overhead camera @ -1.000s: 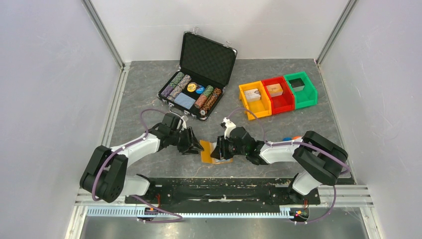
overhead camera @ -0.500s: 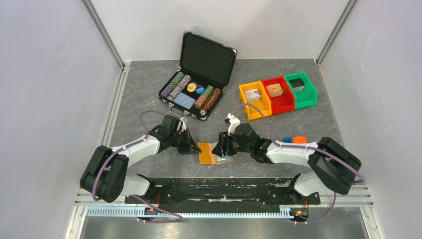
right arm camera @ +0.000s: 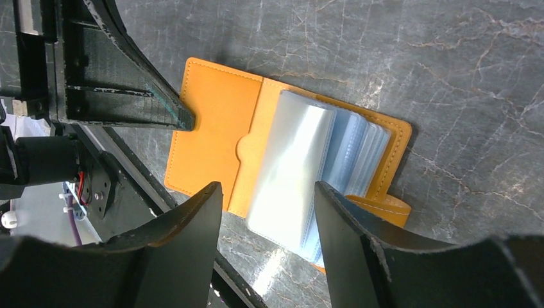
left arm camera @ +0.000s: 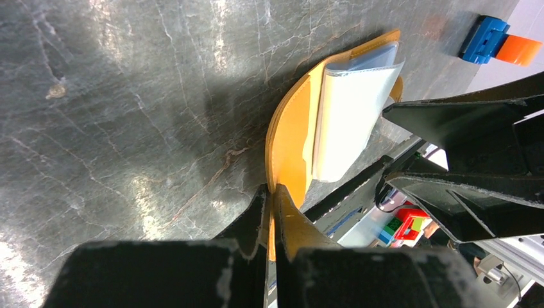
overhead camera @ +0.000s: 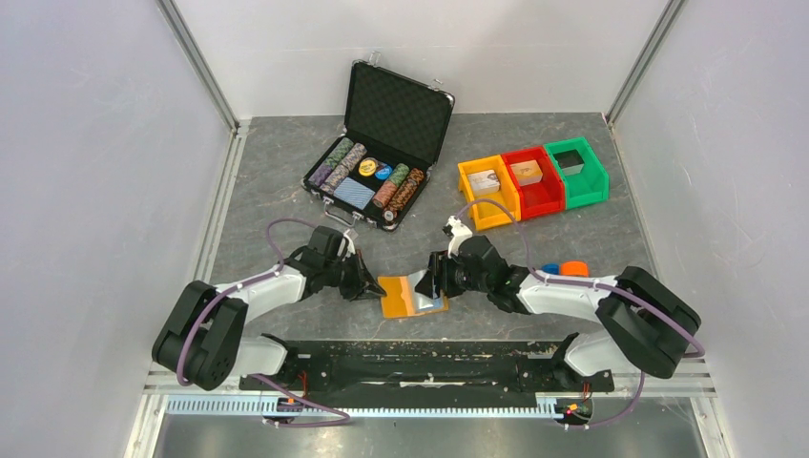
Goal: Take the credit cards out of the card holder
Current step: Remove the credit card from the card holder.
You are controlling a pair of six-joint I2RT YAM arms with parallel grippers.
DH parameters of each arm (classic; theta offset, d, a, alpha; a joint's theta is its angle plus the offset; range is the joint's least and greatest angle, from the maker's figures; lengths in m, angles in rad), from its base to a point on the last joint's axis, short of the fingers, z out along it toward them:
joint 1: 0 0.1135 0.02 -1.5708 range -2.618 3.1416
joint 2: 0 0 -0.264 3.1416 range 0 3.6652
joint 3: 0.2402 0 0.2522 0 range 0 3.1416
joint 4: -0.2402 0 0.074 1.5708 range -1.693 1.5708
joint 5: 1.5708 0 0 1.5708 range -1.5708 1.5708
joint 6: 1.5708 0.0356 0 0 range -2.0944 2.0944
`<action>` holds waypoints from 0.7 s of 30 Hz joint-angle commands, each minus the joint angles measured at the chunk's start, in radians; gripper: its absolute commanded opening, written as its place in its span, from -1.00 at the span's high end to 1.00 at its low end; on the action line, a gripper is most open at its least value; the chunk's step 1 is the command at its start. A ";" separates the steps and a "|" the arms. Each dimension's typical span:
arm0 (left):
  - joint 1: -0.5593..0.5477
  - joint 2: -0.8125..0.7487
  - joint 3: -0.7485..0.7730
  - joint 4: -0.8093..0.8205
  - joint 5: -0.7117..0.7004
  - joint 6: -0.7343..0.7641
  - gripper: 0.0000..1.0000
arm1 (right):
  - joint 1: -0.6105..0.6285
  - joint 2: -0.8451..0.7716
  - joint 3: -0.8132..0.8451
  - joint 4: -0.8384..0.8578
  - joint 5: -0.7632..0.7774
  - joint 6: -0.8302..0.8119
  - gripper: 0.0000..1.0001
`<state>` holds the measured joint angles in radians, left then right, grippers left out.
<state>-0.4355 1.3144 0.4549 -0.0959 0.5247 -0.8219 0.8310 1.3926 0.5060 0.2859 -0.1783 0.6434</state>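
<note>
The grey table (overhead camera: pixel 286 172) carries the card holder (overhead camera: pixel 401 296) near its front edge, lying open between the two grippers; the left gripper (left arm camera: pixel 271 199) has its fingers pressed together on the edge of the orange cover, which bows upward from them; the right gripper (right arm camera: pixel 266 192) is about half open above the holder, clasping nothing, its fingers flanking the fanned clear sleeves (right arm camera: pixel 295 167); the credit cards cannot be told apart inside those sleeves, only a blue tint shows.
</note>
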 commanded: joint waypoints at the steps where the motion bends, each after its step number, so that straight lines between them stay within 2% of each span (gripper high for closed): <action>1: -0.005 -0.024 -0.020 0.036 -0.018 -0.023 0.95 | -0.001 0.021 -0.016 0.017 0.027 0.012 -0.15; 6: -0.005 -0.014 -0.029 0.036 -0.026 -0.012 0.92 | -0.001 0.036 -0.017 0.010 0.052 -0.001 -0.17; 10: -0.006 -0.002 -0.022 0.039 -0.018 -0.006 0.93 | 0.000 0.053 -0.010 0.031 0.005 0.004 -0.16; 16: -0.007 -0.002 -0.019 0.044 -0.015 -0.004 0.93 | 0.000 0.026 -0.023 0.102 -0.030 0.033 0.05; 21: -0.008 0.018 -0.013 0.047 -0.008 -0.003 0.93 | 0.001 0.043 -0.014 0.156 -0.086 0.065 0.09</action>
<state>-0.4362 1.3163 0.4351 -0.0719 0.5247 -0.8223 0.8310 1.4326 0.4904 0.3473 -0.2104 0.6758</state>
